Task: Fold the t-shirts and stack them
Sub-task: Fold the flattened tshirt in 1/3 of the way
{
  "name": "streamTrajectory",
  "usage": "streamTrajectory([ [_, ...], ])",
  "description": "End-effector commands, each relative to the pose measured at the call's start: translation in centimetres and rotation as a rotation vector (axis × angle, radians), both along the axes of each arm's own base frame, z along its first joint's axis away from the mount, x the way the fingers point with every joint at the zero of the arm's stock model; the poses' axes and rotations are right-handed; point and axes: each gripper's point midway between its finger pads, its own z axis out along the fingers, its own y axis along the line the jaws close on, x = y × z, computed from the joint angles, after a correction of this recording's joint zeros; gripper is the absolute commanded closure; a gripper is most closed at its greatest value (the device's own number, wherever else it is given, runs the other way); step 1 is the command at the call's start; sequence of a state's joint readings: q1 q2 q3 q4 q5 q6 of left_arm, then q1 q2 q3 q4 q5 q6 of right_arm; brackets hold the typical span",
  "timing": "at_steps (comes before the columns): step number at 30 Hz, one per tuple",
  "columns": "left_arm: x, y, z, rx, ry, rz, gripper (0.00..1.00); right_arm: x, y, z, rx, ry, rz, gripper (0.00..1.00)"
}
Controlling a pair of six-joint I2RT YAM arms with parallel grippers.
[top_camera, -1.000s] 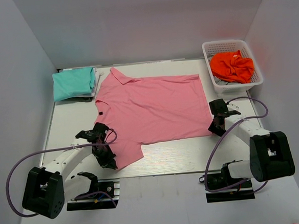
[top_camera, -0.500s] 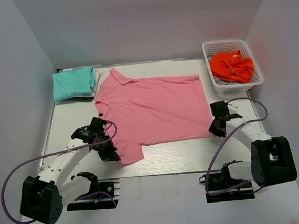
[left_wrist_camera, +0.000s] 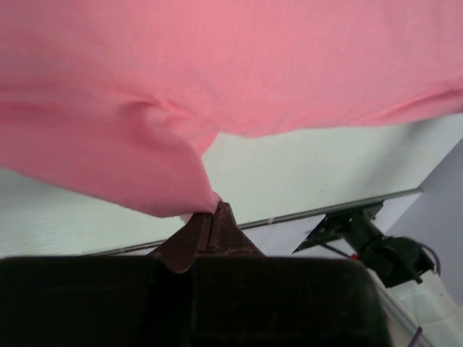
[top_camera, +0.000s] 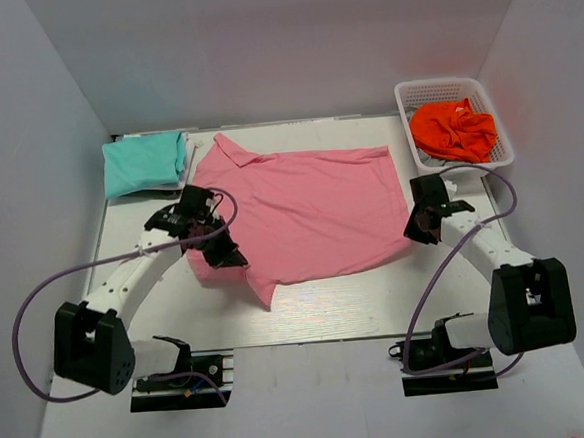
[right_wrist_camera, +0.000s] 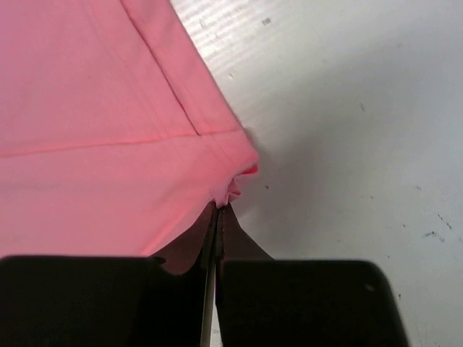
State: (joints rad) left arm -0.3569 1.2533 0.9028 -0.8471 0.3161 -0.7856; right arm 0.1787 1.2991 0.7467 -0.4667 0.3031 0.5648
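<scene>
Just right of the folded teal t-shirt (top_camera: pixel 145 161), the pink t-shirt (top_camera: pixel 306 208) stretches lengthwise away from it, lying beyond my left gripper (top_camera: pixel 227 255), pinched on what seems the sleeve, and my right gripper (top_camera: pixel 419 232), pinched on the hem corner farthest from the teal.

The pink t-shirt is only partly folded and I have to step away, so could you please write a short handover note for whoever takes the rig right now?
Left gripper: shut on the near-left edge of the pink t-shirt, holding it raised over the shirt's left side.
Right gripper: shut on the shirt's near-right hem corner.
Teal t-shirt: folded, at the far-left corner of the table.
Orange cloth: bunched in the basket, far right.
Done: teal shirt folded.
Left: finish folding the pink shirt and stack it on the teal one; then probably the orange cloth.
</scene>
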Motion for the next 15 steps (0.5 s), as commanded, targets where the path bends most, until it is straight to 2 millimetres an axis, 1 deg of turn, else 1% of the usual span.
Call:
streamTrajectory([
  [1,3.3,0.4,1.6,0.066,-0.054,0.024,1.00,1.7,0.6,1.3,0.006,-0.006,0.039,1.00],
  [2,4.7,0.3,2.9,0.078,-0.090,0.037,1.00,2.2,0.7,1.7,0.006,-0.009,0.039,1.00],
  [3,5.5,0.2,3.1,0.084,-0.099,0.042,1.00,2.3,0.7,1.4,0.007,0.008,0.036,1.00],
  [4,6.1,0.3,3.2,0.099,-0.100,0.048,1.00,2.9,0.8,2.1,0.009,-0.007,0.038,1.00],
  [5,7.3,0.5,3.6,0.117,-0.097,0.064,1.00,3.5,1.0,2.1,0.005,-0.003,0.043,1.00],
  [7,8.5,1.2,3.7,0.180,-0.094,0.101,1.00,4.1,0.9,2.8,0.001,-0.009,0.040,1.00],
  [8,9.4,1.7,4.6,0.197,-0.102,0.121,1.00,4.2,0.7,2.9,-0.009,-0.001,0.032,1.00],
  [9,10.0,2.1,4.1,0.231,-0.093,0.132,1.00,4.8,0.8,3.1,-0.011,-0.003,0.034,1.00],
  [10,10.5,2.2,4.1,0.240,-0.100,0.137,1.00,5.2,0.9,3.6,-0.005,-0.011,0.020,1.00],
  [11,11.1,2.6,4.5,0.248,-0.104,0.154,1.00,5.3,0.6,3.5,-0.024,-0.001,0.025,1.00],
  [12,11.6,3.0,4.5,0.256,-0.105,0.170,1.00,5.9,0.8,4.0,-0.025,-0.010,0.026,1.00],
  [13,11.8,2.9,4.0,0.262,-0.092,0.168,1.00,6.1,0.7,4.1,-0.027,-0.008,0.020,1.00],
  [15,12.9,4.0,4.2,0.282,-0.095,0.204,1.00,6.8,0.6,4.4,-0.033,-0.013,0.011,1.00],
])
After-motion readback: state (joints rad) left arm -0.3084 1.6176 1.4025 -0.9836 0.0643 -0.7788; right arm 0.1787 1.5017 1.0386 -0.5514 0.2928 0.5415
